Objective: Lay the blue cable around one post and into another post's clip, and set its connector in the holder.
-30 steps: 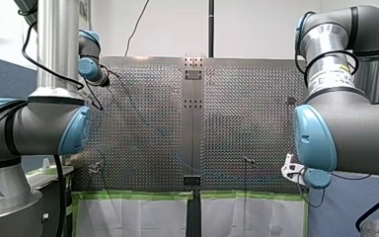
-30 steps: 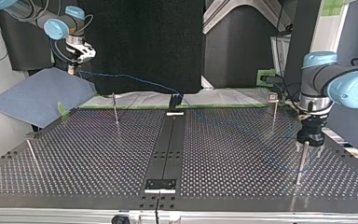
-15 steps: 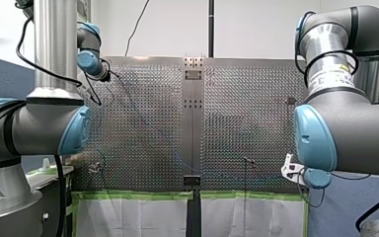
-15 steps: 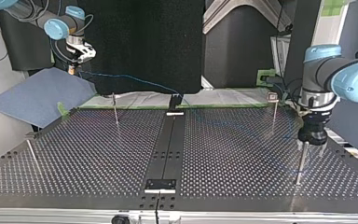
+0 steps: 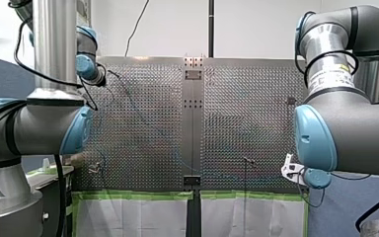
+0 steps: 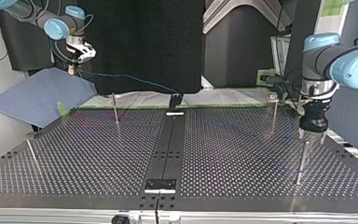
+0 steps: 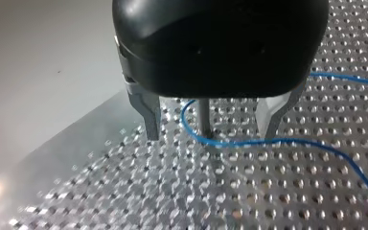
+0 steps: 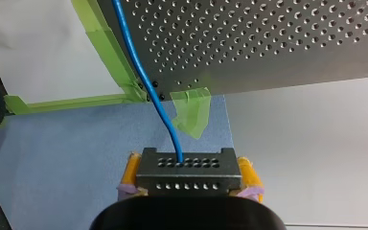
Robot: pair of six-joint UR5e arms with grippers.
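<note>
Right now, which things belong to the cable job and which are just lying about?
Job: blue cable; connector gripped by my right tool; post straddled by my open left tool; holder.
Lying about: blue sheet; green tape.

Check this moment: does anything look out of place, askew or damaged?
Only a small thing: in the right wrist view a strip of green tape at the table's corner is peeled loose and hangs crumpled. The blue cable runs cleanly into the connector held by my right gripper.
</note>
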